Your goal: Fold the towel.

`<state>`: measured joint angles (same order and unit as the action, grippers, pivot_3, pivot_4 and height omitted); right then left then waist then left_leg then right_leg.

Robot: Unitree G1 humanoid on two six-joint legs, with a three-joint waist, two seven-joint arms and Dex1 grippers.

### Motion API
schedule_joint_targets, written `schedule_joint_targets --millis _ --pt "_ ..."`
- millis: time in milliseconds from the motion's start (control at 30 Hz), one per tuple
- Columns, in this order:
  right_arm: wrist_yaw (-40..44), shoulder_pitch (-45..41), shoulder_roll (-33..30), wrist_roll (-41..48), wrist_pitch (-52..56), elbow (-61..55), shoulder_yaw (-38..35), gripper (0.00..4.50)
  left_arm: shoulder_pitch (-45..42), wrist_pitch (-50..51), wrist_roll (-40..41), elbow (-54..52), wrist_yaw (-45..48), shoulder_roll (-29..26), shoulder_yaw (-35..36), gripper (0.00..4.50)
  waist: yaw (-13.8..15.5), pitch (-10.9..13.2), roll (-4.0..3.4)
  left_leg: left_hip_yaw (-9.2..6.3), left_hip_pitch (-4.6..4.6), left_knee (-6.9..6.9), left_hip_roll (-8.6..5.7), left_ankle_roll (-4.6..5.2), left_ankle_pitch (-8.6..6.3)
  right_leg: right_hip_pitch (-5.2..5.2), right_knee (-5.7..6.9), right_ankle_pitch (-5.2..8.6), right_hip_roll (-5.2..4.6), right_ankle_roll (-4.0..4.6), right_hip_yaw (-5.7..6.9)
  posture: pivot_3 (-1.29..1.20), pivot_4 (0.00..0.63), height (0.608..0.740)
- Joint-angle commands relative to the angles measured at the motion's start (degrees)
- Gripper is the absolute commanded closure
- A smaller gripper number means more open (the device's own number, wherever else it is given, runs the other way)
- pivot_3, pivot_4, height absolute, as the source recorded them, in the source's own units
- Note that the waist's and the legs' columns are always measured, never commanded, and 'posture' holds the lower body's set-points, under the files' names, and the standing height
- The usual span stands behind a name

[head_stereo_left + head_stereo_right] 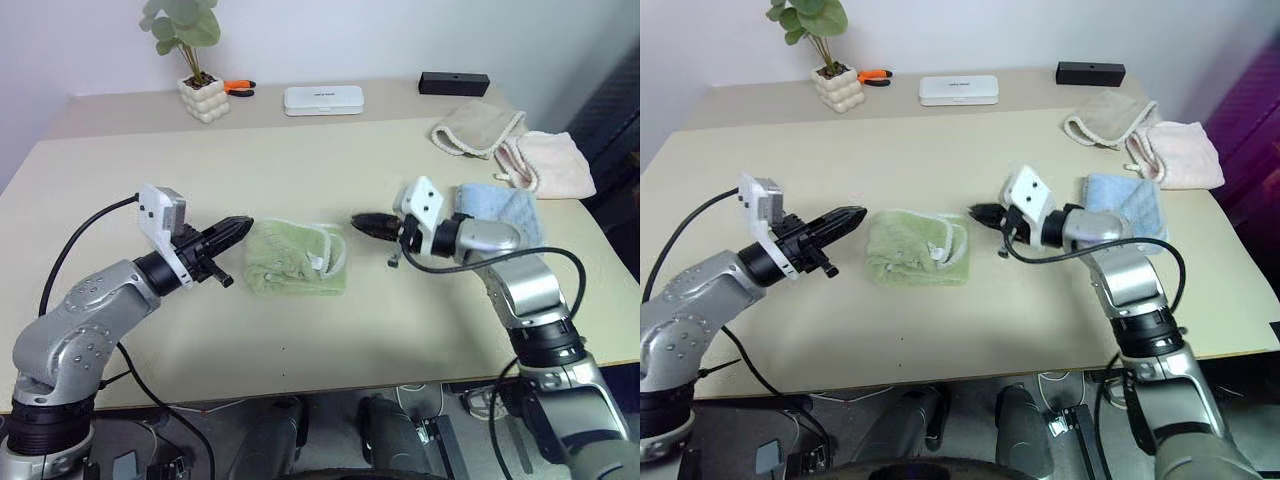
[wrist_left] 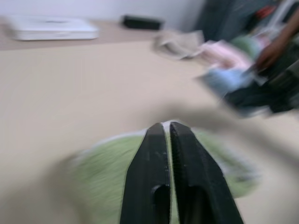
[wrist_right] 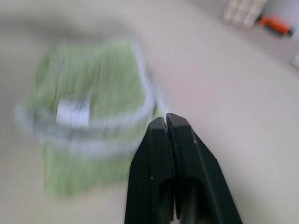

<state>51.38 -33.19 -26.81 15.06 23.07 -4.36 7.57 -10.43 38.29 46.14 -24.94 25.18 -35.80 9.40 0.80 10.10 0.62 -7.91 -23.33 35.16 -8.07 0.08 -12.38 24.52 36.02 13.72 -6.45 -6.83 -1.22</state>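
Towel [image 1: 295, 258]: light green terry, lying in a compact folded bundle near the middle of the bench [image 1: 300, 340], pale trim and a small white label showing on its right side. Folded, by the look of it, though the right edge sits loose and curled rather than flat.

Left pincer [image 1: 240, 228]: fingers pressed together, empty, pointing level at the towel's left edge, tip just beside the cloth, not gripping it.

Right pincer [image 1: 362, 224]: also closed tight, empty, pointing left toward the towel's right edge, a small gap between tip and trim.

Other cloths sit well apart at the far right: a light blue folded towel [image 1: 500, 210] behind the right arm, a beige cloth [image 1: 475, 128] and a pink cloth [image 1: 550, 160].

Judgement: the fold seems nearly or fully done; the step in hand looks like release and clearing away, or a final tidy. To do it well: draw both pincers straight back and outward, level, so the tips do not snag the terry loops or drag the bundle. If the curled right trim needs flattening, press down from above rather than pushing sideways.
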Motion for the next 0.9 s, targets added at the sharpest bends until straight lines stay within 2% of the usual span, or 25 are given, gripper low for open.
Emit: schedule_joint_targets --millis 33,133,267,433,600,700,767,867,900 --pt "-0.46 -0.98 3.06 0.84 1.34 -0.87 2.69 4.49 -1.54 -3.17 -6.0 2.4 -0.09 2.37 -4.22 4.06 0.06 0.0 0.01 -0.02 -0.02 0.0 0.0 0.0 0.0 0.01 0.0 0.0 0.0 0.0 0.01 0.0 0.15 0.74" --pt "-3.46 -1.38 7.39 -2.72 3.2 4.27 7.38 4.49 -1.11 -6.0 -13.48 7.43 1.75 3.47 -10.66 4.06 -0.17 -0.01 0.0 -0.03 -0.02 0.01 -0.02 -0.01 0.0 0.03 0.02 -0.01 0.0 -0.01 0.04 0.0 0.15 0.74" --pt "-6.88 0.51 9.11 -8.26 2.42 10.83 11.6 4.49 0.17 -8.33 -18.79 9.79 3.77 4.43 -14.93 4.06 -0.26 -0.01 -0.01 -0.02 0.0 -0.02 -0.02 -0.04 0.02 0.08 0.07 -0.02 0.05 0.0 0.03 0.0 0.15 0.74" --pt "-8.4 2.75 8.55 -9.47 2.46 10.64 11.17 4.49 2.99 -9.58 -21.27 10.75 4.83 5.14 -14.75 4.06 -0.18 -0.06 -0.03 -0.02 0.03 -0.02 -0.02 -0.04 0.02 0.05 0.09 -0.03 0.1 -0.02 0.03 0.0 0.15 0.74" --pt "-7.81 2.28 7.59 -7.68 2.38 8.6 8.63 4.49 4.98 -10.97 -20.32 9.55 4.95 6.6 -11.22 4.06 -0.19 -0.07 -0.05 -0.03 0.07 -0.01 -0.02 -0.04 0.02 0.01 0.09 -0.03 0.11 -0.02 0.03 0.0 0.15 0.74" --pt "-6.31 1.15 6.55 -4.21 4.25 6.22 5.01 3.69 5.1 -10.29 -15.54 6.61 3.35 8.53 -4.74 4.06 -0.18 -0.04 -0.04 -0.03 0.05 0.0 -0.02 -0.04 0.02 0.02 0.09 -0.03 0.11 -0.02 0.03 0.0 0.15 0.74" --pt "-3.61 1.5 4.54 -2.24 4.11 2.95 3.59 2.78 5.11 -8.02 -9.62 4.98 1.42 10.02 1.5 4.06 -0.17 -0.02 -0.05 -0.06 0.03 0.0 -0.02 -0.04 0.02 0.04 0.09 -0.03 0.12 -0.02 0.05 0.0 0.15 0.74" --pt "1.12 2.96 1.63 1.48 3.72 -3.29 2.36 1.3 5.09 -2.47 -3.58 4.0 -3.98 11.03 8.35 3.2 -0.25 -0.02 -0.04 -0.08 0.0 -0.01 0.0 -0.03 0.01 0.07 0.09 -0.03 0.07 -0.04 0.08 0.0 0.15 0.74" --pt "2.16 3.34 0.82 2.32 4.03 -5.12 2.31 0.87 5.4 -0.53 -1.85 3.69 -5.56 11.27 9.73 2.76 -0.31 -0.02 -0.04 -0.08 0.0 -0.02 0.0 -0.03 0.01 0.08 0.09 -0.03 0.04 -0.05 0.08 0.0 0.15 0.74"
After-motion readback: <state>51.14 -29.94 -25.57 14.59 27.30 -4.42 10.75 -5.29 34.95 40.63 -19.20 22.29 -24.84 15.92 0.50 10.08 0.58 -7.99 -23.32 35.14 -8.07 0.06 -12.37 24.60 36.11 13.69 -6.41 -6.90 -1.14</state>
